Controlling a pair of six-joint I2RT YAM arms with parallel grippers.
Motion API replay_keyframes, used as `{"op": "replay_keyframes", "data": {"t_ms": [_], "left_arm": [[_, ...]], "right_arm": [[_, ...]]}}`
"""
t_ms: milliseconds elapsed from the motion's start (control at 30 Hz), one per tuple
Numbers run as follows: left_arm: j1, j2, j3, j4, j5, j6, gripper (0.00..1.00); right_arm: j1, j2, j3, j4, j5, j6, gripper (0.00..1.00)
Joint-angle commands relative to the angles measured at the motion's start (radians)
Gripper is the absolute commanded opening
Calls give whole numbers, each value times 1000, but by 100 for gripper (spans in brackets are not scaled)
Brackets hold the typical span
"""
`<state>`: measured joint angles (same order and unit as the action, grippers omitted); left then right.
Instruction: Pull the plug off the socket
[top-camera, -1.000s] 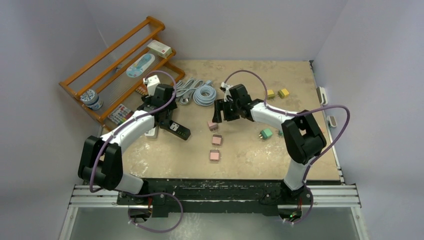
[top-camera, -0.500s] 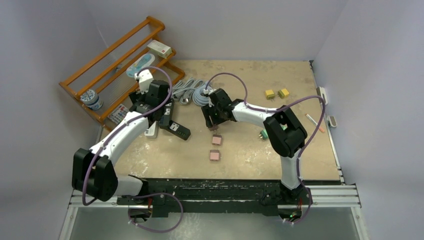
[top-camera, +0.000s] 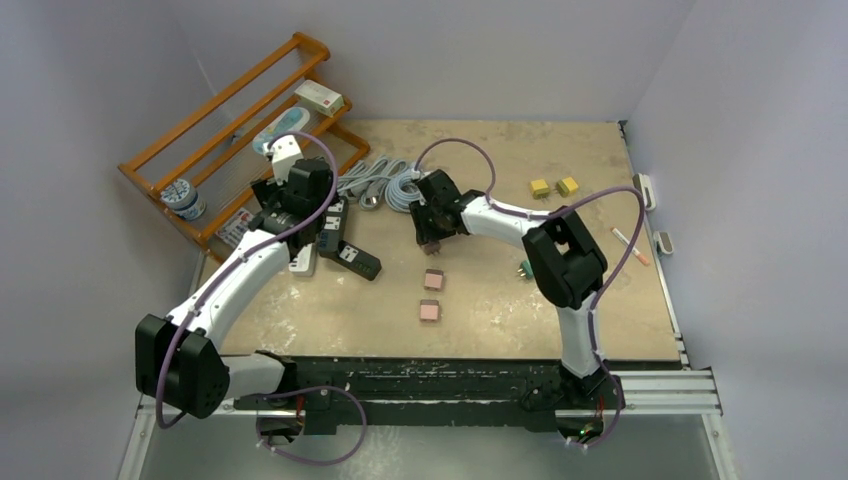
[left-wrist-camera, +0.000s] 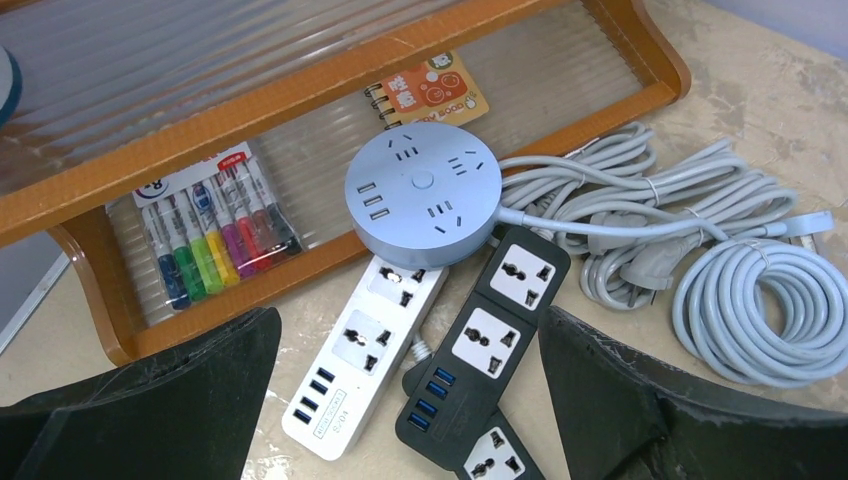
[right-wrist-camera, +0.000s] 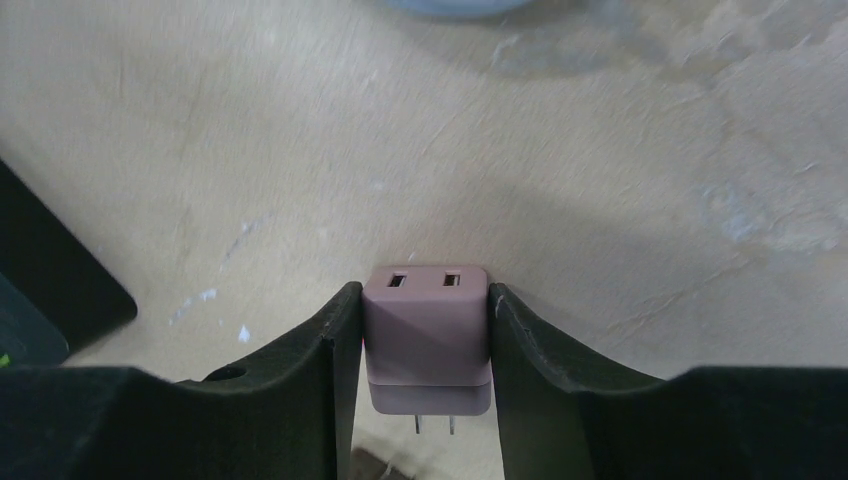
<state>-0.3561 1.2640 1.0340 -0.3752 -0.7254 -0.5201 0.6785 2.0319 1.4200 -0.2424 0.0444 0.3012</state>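
Observation:
My right gripper (right-wrist-camera: 424, 296) is shut on a mauve plug adapter (right-wrist-camera: 428, 345) with two flat-pin slots, and its two bare prongs show free below it. In the top view this gripper (top-camera: 430, 238) is at the table's middle, with the plug mostly hidden under it. My left gripper (left-wrist-camera: 405, 335) is open and hovers above a black power strip (left-wrist-camera: 495, 335) and a white power strip (left-wrist-camera: 360, 365). A round grey socket hub (left-wrist-camera: 422, 192) lies behind them. The sockets I see hold no plug. In the top view the left gripper (top-camera: 322, 222) is above the black strip (top-camera: 355, 258).
Two more pink adapters (top-camera: 433, 279) (top-camera: 429, 311) lie in front of the right gripper. Coiled grey cables (top-camera: 395, 185) lie at the back. A wooden rack (top-camera: 230, 120) stands at the back left with markers (left-wrist-camera: 215, 235). A green plug (top-camera: 527, 268) and yellow blocks (top-camera: 553, 186) lie on the right.
My right gripper moved left to the rearmost pink adapter and closed on it. My left arm shifted back and left, toward the rack.

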Motion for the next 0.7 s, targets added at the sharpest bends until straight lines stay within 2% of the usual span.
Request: {"op": "replay_keyframes", "data": {"t_ms": [0, 67, 167, 300, 433, 667], "left_arm": [[-5, -3, 33, 16, 13, 11, 100], [-5, -6, 32, 14, 18, 11, 100], [-5, -12, 30, 10, 21, 11, 100], [-4, -24, 29, 9, 29, 11, 100], [-4, -29, 32, 9, 52, 13, 100], [-5, -26, 31, 1, 93, 11, 100]], "right_arm": [[-39, 38, 91, -20, 36, 82, 44], [-40, 40, 121, -30, 26, 87, 65], [-37, -19, 91, 8, 58, 83, 76], [-12, -124, 7, -3, 82, 34, 78], [42, -177, -54, -87, 124, 3, 78], [104, -190, -127, -149, 50, 67, 76]]}}
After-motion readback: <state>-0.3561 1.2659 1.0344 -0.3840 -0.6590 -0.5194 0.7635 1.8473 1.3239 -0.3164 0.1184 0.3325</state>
